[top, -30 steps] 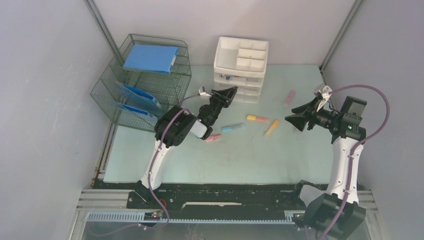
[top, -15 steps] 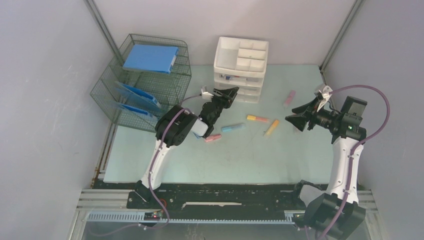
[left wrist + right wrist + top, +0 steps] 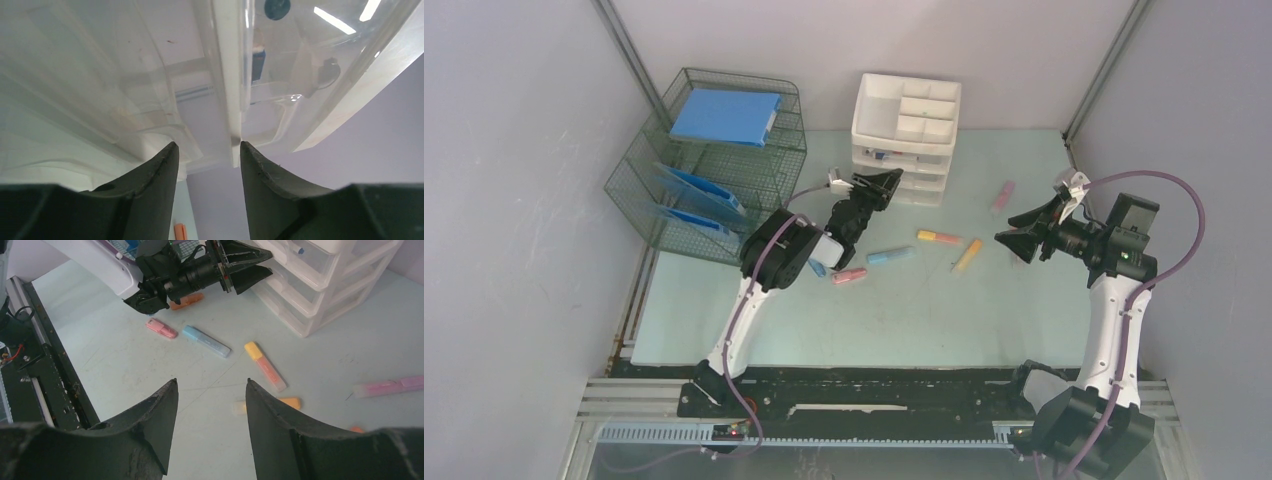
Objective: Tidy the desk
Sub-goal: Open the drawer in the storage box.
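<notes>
L end effector (image 3: 879, 185), jaws apart & empty, at drawer unit (image 3: 906, 135) front, prob. to open it for highlighters (image 3: 890, 256); R end effector (image 3: 1019, 235) hovers open to its right.

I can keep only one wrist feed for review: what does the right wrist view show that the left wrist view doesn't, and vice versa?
Only the right wrist view: the pink marker, the blue marker and the yellow-capped marker lying on the desk, plus the right gripper, jaws apart. Only the left wrist view: a close look through the clear drawers, with small dark items inside. Both: the white drawer unit, the left gripper with jaws apart at it, and a strip of desk.
</notes>
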Controlling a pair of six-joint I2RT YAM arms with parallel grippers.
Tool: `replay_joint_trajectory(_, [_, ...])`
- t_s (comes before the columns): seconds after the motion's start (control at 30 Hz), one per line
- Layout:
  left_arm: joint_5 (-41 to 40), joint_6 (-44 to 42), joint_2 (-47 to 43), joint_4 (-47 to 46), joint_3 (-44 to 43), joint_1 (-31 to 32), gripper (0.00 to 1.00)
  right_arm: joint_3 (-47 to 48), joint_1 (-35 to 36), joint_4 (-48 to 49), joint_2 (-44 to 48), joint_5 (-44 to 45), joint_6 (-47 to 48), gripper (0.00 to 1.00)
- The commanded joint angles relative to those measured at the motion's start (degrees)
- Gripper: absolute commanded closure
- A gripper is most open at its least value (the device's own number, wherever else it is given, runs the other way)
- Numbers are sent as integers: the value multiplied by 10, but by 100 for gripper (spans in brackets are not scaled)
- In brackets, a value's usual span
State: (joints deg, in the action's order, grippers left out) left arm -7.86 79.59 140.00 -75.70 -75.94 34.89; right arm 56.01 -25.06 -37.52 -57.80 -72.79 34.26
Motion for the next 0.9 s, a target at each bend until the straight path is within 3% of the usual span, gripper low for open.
replay_joint_trajectory(0.0, [-15, -5, 8, -55, -13, -4, 50, 15, -4, 0, 11, -17, 9, 40])
replay_joint_trajectory(0.3, [-6, -14, 6, -113, 1, -4, 69, 14, -7, -1, 12, -19, 9, 40])
replay_joint_trajectory(0.87, [15, -33, -95, -119, 128, 0, 76, 14, -9, -4, 12, -23, 12, 40])
